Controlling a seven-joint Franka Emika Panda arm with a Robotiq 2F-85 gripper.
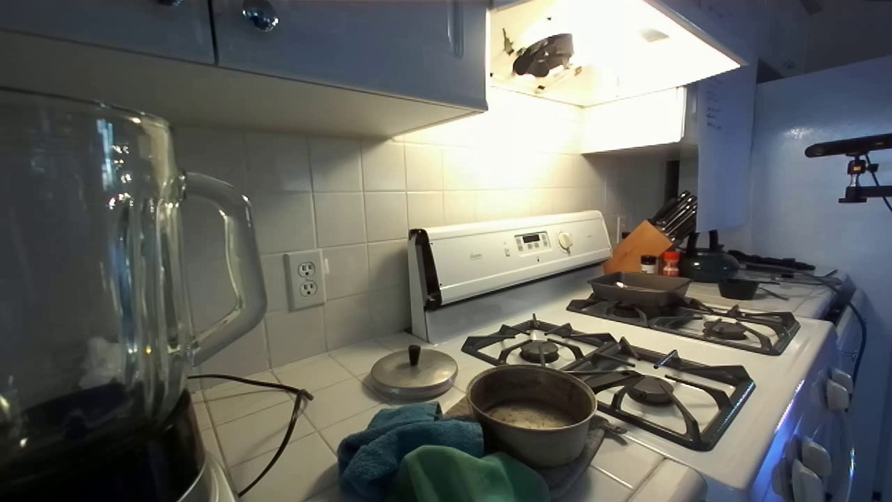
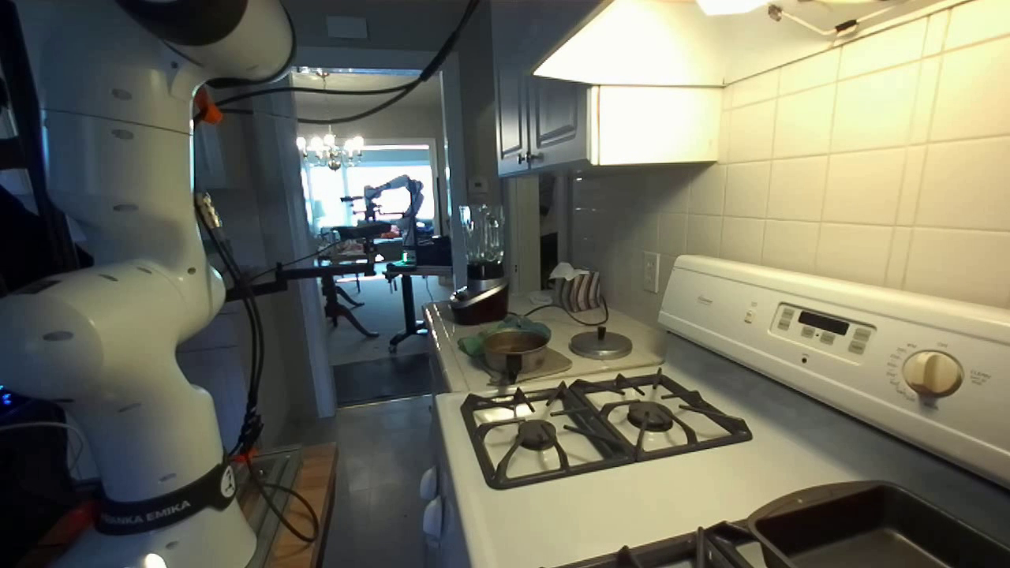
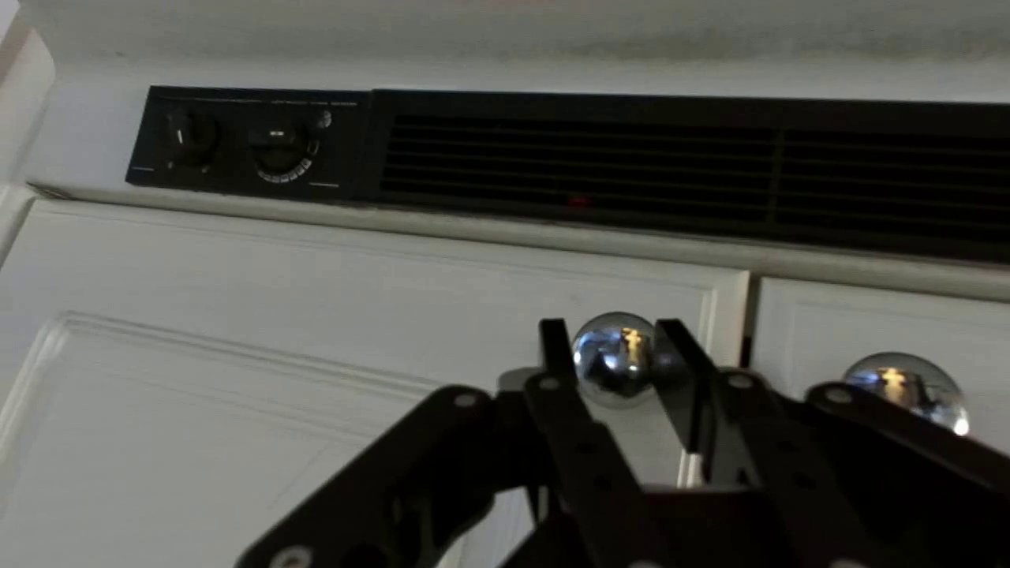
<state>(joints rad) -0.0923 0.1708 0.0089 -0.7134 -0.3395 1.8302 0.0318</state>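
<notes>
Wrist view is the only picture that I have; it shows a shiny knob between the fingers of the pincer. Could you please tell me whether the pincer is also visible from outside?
Observer: No. In an exterior view, the white arm is cut off by the top edge, so the pincer does not show there.
Operator: I understand. Is there anything on the stove, please?
Observer: Yes, in both exterior views a dark baking pan rests toward its back.
Operator: And does any pot stand near to it?
Observer: Yes, a pot stands uncovered on the counter beside the stove.
</notes>
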